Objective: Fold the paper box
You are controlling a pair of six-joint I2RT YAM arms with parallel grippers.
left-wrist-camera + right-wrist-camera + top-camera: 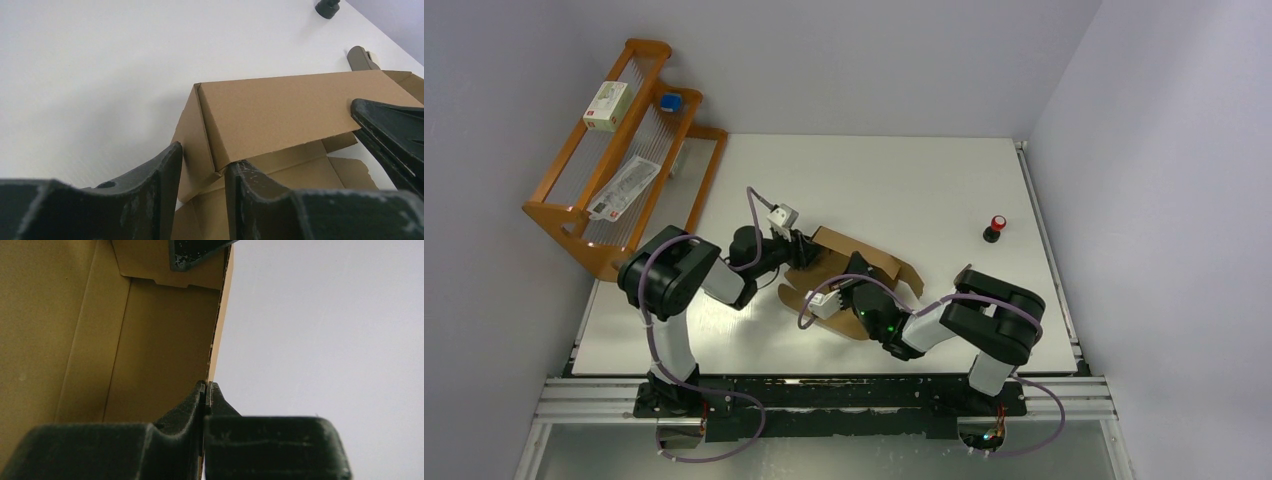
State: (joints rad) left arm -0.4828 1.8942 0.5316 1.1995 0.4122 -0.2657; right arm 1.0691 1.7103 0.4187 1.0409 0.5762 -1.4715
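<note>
Brown paper box [876,263] half-folded, left gripper [202,159] partly parted astride its side flap, right gripper [205,390] closed at wall edge

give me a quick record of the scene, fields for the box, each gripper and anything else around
box: brown cardboard, partly folded, walls raised, mid table
left gripper: open, straddling the box's end wall
right gripper: shut, pinching a wall edge of the box
other items: red-topped button right of the box; wooden rack at far left
</note>
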